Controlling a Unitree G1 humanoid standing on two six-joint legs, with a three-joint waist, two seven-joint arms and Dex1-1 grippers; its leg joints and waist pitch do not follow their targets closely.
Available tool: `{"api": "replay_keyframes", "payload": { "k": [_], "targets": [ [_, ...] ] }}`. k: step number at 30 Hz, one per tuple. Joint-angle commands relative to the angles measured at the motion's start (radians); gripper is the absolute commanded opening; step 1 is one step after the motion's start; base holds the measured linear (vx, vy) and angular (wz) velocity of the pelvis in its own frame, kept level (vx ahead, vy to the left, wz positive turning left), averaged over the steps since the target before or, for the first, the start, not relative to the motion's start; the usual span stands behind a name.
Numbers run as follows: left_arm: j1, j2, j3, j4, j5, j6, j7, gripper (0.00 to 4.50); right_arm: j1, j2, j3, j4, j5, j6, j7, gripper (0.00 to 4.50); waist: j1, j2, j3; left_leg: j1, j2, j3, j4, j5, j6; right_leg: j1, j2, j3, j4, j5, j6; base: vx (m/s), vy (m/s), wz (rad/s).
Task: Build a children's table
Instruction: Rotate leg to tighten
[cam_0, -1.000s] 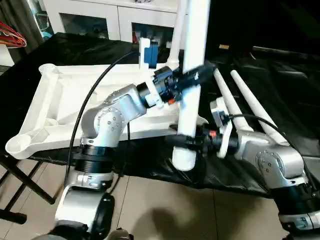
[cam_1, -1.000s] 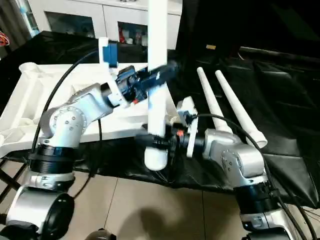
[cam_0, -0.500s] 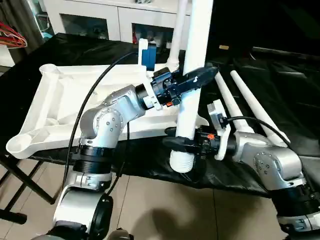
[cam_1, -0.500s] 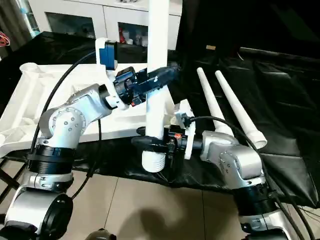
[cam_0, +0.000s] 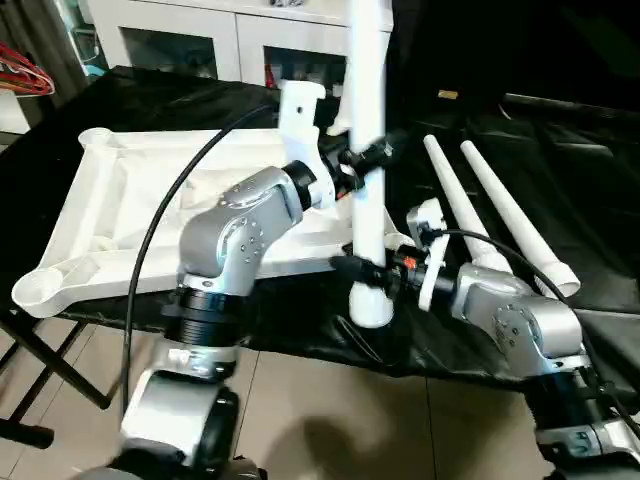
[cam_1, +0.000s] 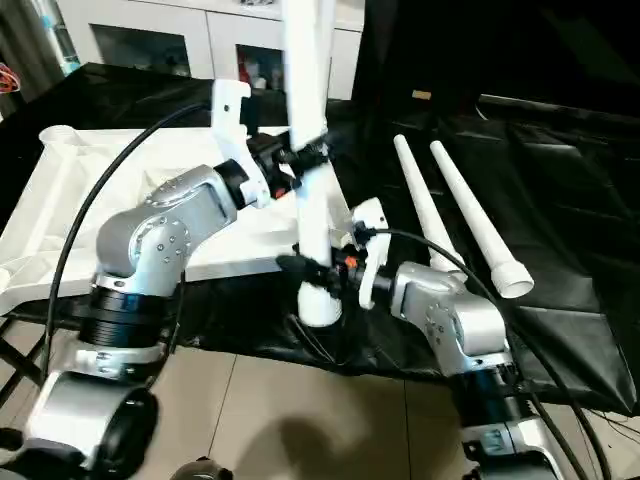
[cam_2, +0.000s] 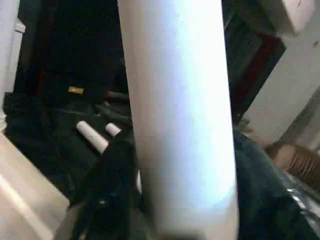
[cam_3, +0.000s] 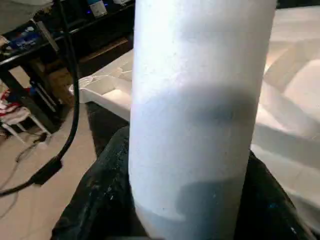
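Note:
The white tabletop (cam_0: 110, 190) lies upside down on the black-draped surface, ribbed underside up, with a round corner socket (cam_0: 35, 290) nearest me. One tapered white leg (cam_0: 366, 100) stands nearly upright in front of the tabletop's near right corner. My left gripper (cam_0: 366, 160) is shut on its middle. My right gripper (cam_0: 362, 270) is shut on it lower down, just above the wide end (cam_0: 371, 308). In the wrist views the leg (cam_2: 180, 125) (cam_3: 200, 100) sits between black fingers (cam_3: 100, 200). Two more legs (cam_0: 455, 205) (cam_0: 515, 220) lie side by side on the cloth to the right.
A white cabinet with glass-fronted doors (cam_0: 200, 40) stands behind the work surface. Black cloth (cam_0: 570, 150) covers the right side. Dark stand legs (cam_0: 40, 370) cross at lower left over a tiled floor (cam_0: 330, 430). Red hangers (cam_0: 25, 78) show at the left edge.
The held leg has shifted left and away from me. My left wrist has rolled, so its white mount now points up. The right gripper followed, still low on the leg.

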Motion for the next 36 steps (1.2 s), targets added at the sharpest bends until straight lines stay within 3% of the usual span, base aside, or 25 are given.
{"api": "replay_keyframes", "payload": {
  "k": [1,6,10,11,15,20,28,36],
  "targets": [
    [-0.003,-0.012,0.019,-0.004,-0.015,0.022,0.030,2.30,-0.022,0.002,-0.015,-0.021,0.002,-0.037,0.004,1.89,-0.001,-0.001,-0.070,0.011,0.056,-0.021,-0.061,-0.051,0.027,0.059,-0.095,0.056,-0.067,0.053,-0.225,0.000,0.000,0.00],
    [0.007,-0.039,0.030,-0.044,-0.062,0.042,0.036,1.87,-0.024,0.000,-0.007,-0.011,-0.033,-0.072,-0.011,1.89,-0.001,0.000,-0.071,0.012,0.056,-0.021,-0.060,-0.049,0.032,0.058,-0.094,0.056,-0.067,0.059,-0.224,0.000,0.000,0.00],
    [0.006,-0.038,0.021,-0.057,-0.064,0.050,0.023,1.81,-0.031,-0.009,-0.005,0.012,-0.047,-0.074,-0.013,1.89,-0.002,0.002,-0.070,0.013,0.056,-0.021,-0.061,-0.058,0.032,0.058,-0.093,0.057,-0.070,0.044,-0.216,0.000,0.000,0.00],
    [0.006,-0.037,0.020,-0.057,-0.065,0.051,0.021,1.78,-0.032,-0.010,-0.006,0.014,-0.044,-0.071,-0.009,2.45,-0.002,0.002,-0.070,0.013,0.056,-0.021,-0.061,-0.058,0.032,0.059,-0.093,0.057,-0.070,0.045,-0.216,0.000,0.000,0.00],
    [-0.002,-0.016,-0.001,-0.057,-0.050,0.045,0.004,1.77,-0.053,-0.031,-0.024,0.036,-0.027,-0.051,0.022,2.75,-0.002,0.004,-0.071,0.013,0.056,-0.022,-0.060,-0.056,0.032,0.059,-0.092,0.056,-0.068,0.057,-0.221,0.000,0.000,0.00],
    [-0.011,0.028,-0.065,-0.066,-0.007,0.031,-0.057,1.75,-0.063,-0.109,-0.004,0.017,-0.026,-0.040,0.129,3.10,0.002,0.002,-0.071,0.014,0.057,-0.021,-0.059,-0.048,0.042,0.059,-0.091,0.057,-0.066,0.068,-0.211,0.000,0.000,0.00],
    [-0.027,0.054,-0.121,-0.068,0.022,0.005,-0.099,1.75,-0.076,-0.175,0.041,0.038,-0.042,-0.002,0.213,3.14,-0.001,-0.008,-0.071,0.012,0.056,-0.019,-0.056,-0.042,0.055,0.060,-0.093,0.056,-0.068,0.047,-0.227,0.000,0.000,0.00],
    [-0.023,0.041,-0.134,-0.086,0.014,0.007,-0.115,1.75,-0.075,-0.146,0.056,0.068,-0.037,0.019,0.231,3.14,-0.001,-0.009,-0.072,0.011,0.056,-0.019,-0.055,-0.029,0.065,0.059,-0.093,0.055,-0.065,0.057,-0.242,0.000,0.000,0.00]
  ]
}}
